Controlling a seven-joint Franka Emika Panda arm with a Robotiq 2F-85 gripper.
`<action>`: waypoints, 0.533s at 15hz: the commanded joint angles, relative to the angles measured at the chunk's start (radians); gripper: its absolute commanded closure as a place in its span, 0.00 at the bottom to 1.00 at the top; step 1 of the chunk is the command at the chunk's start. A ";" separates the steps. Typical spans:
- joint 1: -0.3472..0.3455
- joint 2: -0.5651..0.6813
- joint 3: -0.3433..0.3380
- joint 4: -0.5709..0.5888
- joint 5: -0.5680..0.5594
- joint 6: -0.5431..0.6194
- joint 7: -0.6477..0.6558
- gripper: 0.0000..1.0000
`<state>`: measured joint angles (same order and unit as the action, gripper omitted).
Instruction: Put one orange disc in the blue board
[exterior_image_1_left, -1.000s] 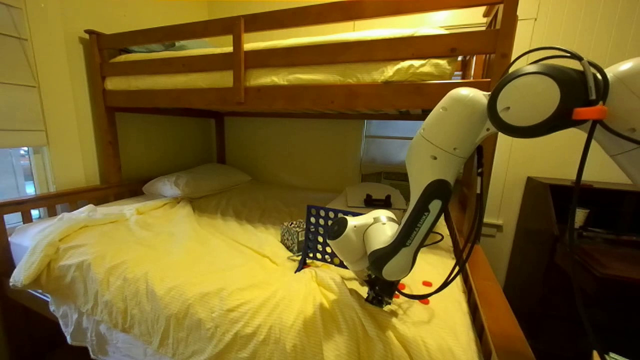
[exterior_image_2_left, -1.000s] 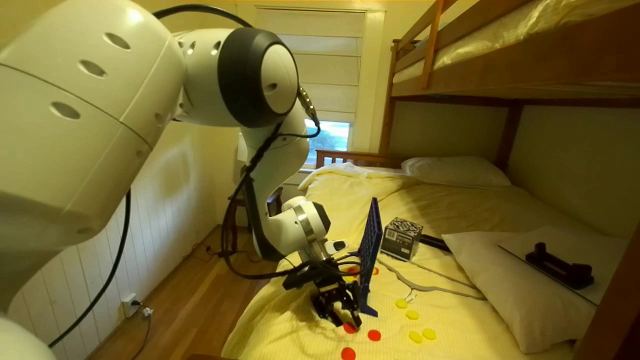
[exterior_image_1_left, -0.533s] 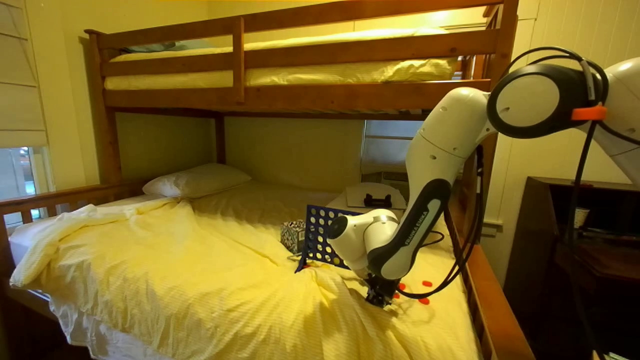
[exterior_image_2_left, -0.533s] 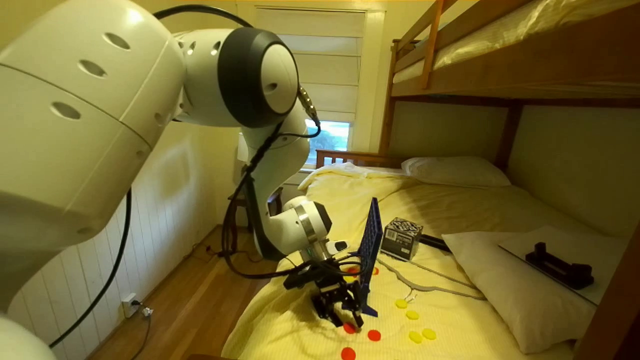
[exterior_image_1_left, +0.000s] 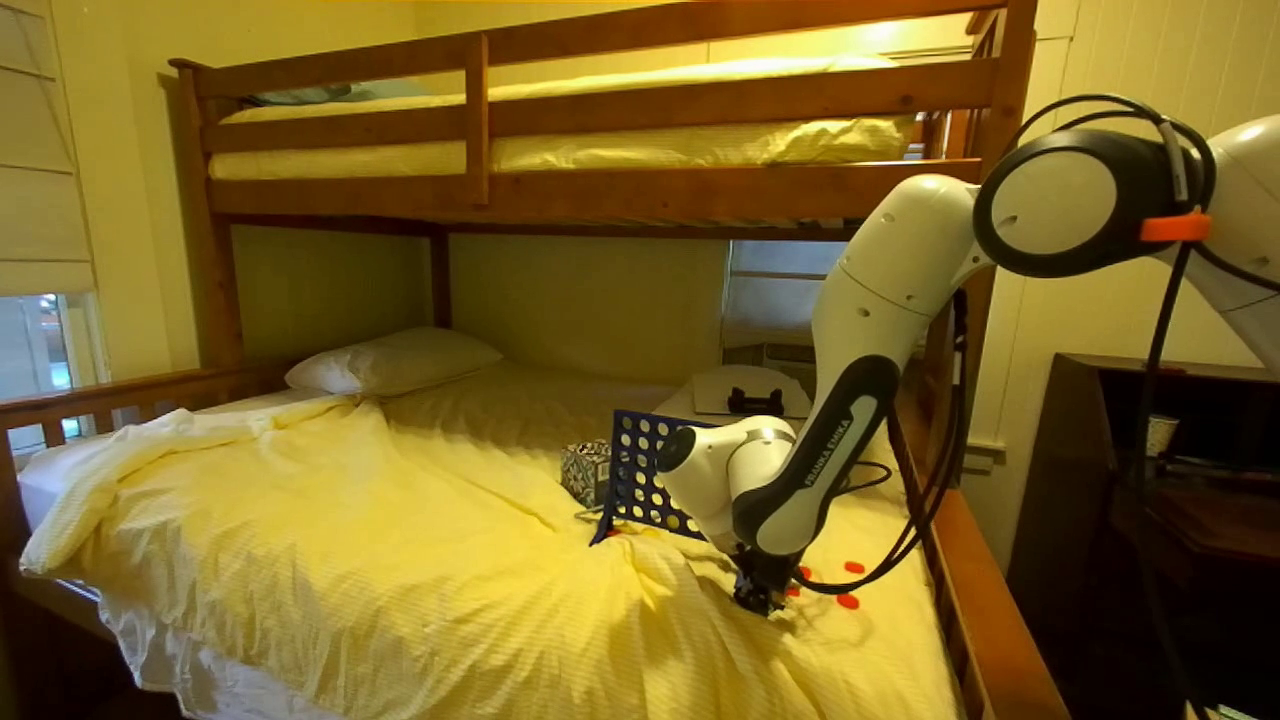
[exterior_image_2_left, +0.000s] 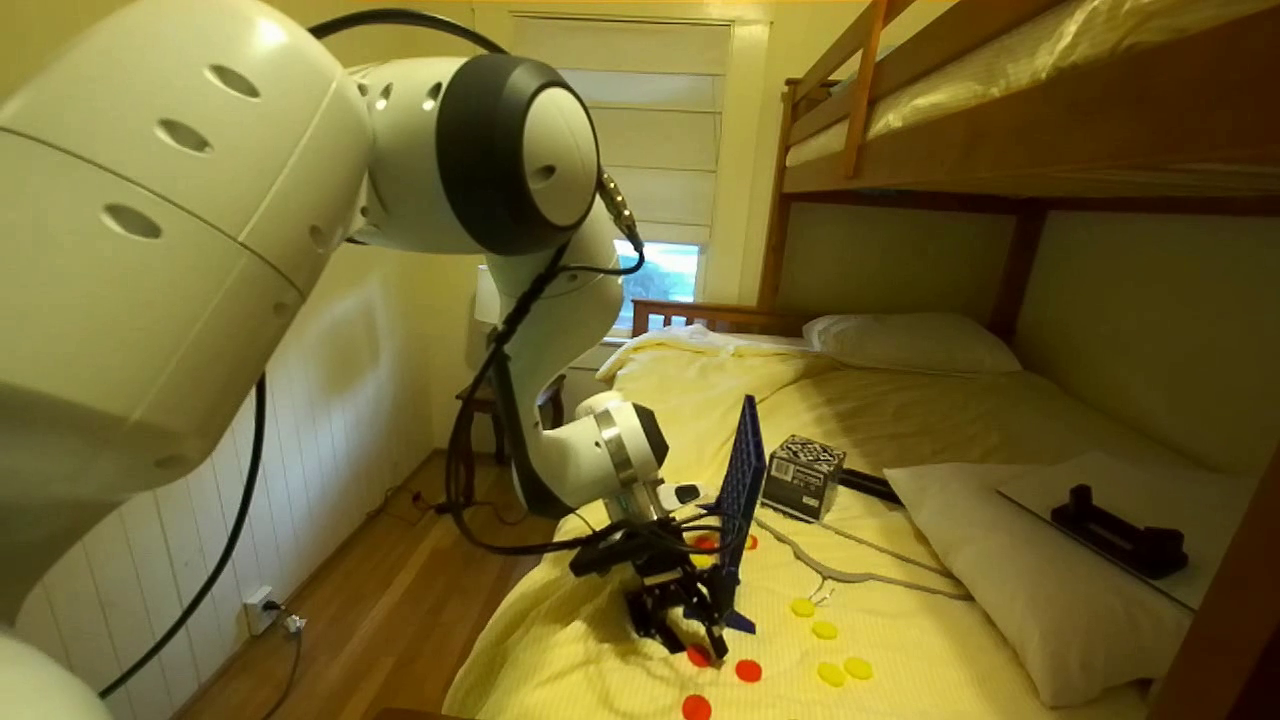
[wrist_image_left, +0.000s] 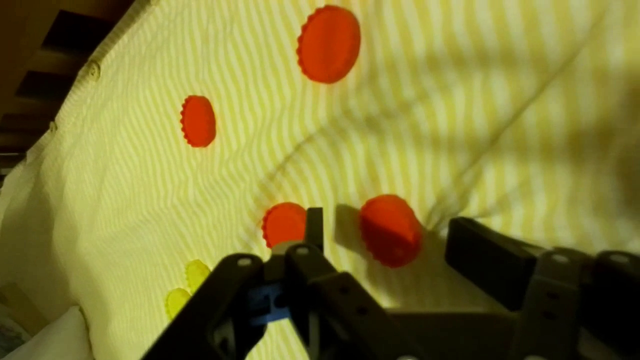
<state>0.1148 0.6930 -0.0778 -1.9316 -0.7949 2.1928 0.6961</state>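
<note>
Presently, the orange disc (wrist_image_left: 391, 231) lies on the striped yellow bedcover (wrist_image_left: 425, 105), near the blue board (exterior_image_2_left: 741, 480). Its broad face is turned up at my wrist camera. Outline slightly oblong, longer axis from upper left to lower right in that view; lower portion in shadow. Flat or tipped: cannot tell.

My pincer (wrist_image_left: 384, 240) is low over the bedcover near the board, fingers (wrist_image_left: 487, 262) well apart. In the wrist view the disc shows between them, a gap on each side. Pincer touching board: cannot tell.

Board stands upright. In an exterior view it is nearly edge-on, one foot (exterior_image_2_left: 738, 623) showing at its base. In an exterior view its holed face (exterior_image_1_left: 634, 470) shows, the right part screened by my wrist (exterior_image_1_left: 712, 482).

Around the board: a second orange disc (wrist_image_left: 283, 224), partly behind one finger in the wrist view. On the board's side away from my pincer, a patterned box (exterior_image_2_left: 803, 478) just beside it; same side, a grey hanger (exterior_image_2_left: 850, 577), four yellow discs (exterior_image_2_left: 858, 668) and, well apart, a pillow (exterior_image_2_left: 1020, 560).
</note>
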 joint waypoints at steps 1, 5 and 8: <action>0.000 0.020 0.001 0.017 0.066 -0.026 -0.039 0.24; 0.002 0.017 -0.005 0.022 0.096 -0.037 -0.050 0.29; 0.006 0.017 -0.008 0.026 0.119 -0.043 -0.061 0.55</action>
<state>0.1138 0.6931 -0.0836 -1.9222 -0.7306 2.1792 0.6722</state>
